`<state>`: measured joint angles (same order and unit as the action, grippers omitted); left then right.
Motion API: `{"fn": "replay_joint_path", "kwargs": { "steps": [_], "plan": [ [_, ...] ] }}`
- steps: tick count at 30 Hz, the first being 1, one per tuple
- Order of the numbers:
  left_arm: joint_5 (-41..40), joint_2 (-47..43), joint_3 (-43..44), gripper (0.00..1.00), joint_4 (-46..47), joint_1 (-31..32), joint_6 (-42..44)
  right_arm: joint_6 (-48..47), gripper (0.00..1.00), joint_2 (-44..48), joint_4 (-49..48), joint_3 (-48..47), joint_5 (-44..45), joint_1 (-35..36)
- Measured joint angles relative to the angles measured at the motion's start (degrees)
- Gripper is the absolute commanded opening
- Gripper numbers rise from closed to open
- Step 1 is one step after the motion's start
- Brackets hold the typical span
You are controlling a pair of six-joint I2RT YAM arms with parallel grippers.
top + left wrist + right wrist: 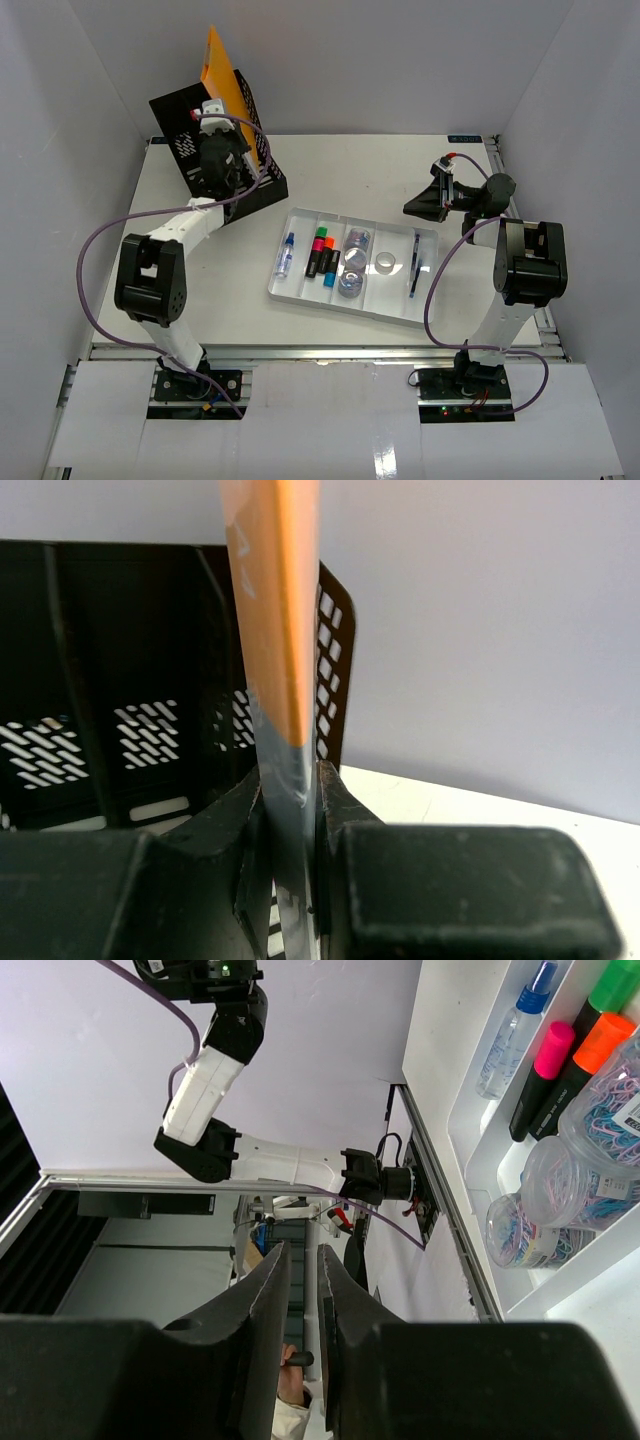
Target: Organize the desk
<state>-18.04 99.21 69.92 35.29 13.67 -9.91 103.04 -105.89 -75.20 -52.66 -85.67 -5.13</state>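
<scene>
The white desk (380, 170) carries a black mesh file rack (175, 125) at the back left. My left gripper (232, 152) is shut on the side edge of an orange folder (222, 75), which stands upright and tilted in the rack. In the left wrist view the folder (275, 600) rises from between my fingers, with the gripper (290, 810) closed flat on it and the rack (100, 680) behind it. My right gripper (412, 207) hovers over the right side of the desk; in the right wrist view the gripper (303, 1260) is slightly open and holds nothing.
A white compartmented tray (300, 215) lies mid-desk with a spray bottle (286, 255), highlighters (322, 255), jars of paper clips (355, 262), a clear roll (386, 262) and a pen (415, 262). The tray (470, 1110) also shows in the right wrist view. White walls enclose the desk.
</scene>
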Motion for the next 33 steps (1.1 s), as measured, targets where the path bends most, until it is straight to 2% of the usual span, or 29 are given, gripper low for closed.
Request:
{"fn": "replay_joint_path", "kwargs": {
  "steps": [7, 22, 28, 33],
  "plan": [
    [-0.15, 4.8, 0.85, 0.0, 3.44, 1.49, 2.72, 0.0, 0.23, 0.0, 0.0, 0.0, 0.0, 0.0],
    [-1.11, 5.32, -0.99, 0.0, 7.42, 1.46, 5.88, -0.02, 0.22, -0.02, 0.0, 0.02, 0.0, 0.0],
    [-3.64, 5.37, -0.74, 0.0, 7.33, 1.5, 5.25, -0.02, 0.22, -0.02, 0.0, 0.07, 0.0, 0.0],
    [-6.98, 8.07, 3.0, 0.0, 5.96, 1.54, 3.45, -0.02, 0.21, -0.02, 0.0, 0.07, 0.0, 0.0]
  ]
}}
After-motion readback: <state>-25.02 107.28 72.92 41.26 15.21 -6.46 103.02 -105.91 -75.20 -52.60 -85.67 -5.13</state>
